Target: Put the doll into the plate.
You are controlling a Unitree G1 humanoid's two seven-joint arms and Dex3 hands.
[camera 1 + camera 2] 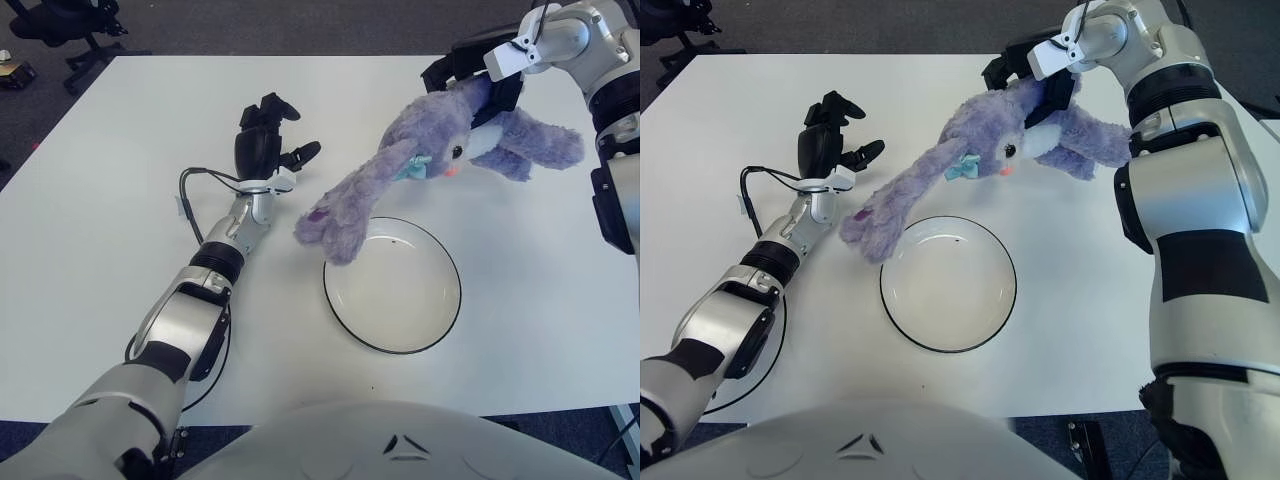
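In the left eye view, the right hand (478, 80) is raised near the far right corner of the white tabletop (90, 220), its dark fingers closed around the back of the purple plush doll (430, 165). The doll hangs in the air, its head and body up by the hand and its long legs drooping down and to the left, their tips showing just over the far left rim of the plate (392, 285). The white, dark-rimmed plate sits nearer the front edge, a little right of the middle, with nothing in it. The left hand (266, 140) shows left of the doll toward the middle of the tabletop, fingers loosely spread and holding nothing. In the right eye view, the right hand (1032, 72) again clasps the doll (985, 155) from above, and the feet hang just beside the plate's (948, 284) left rim. An office chair (65, 25) stands beyond the far left corner.
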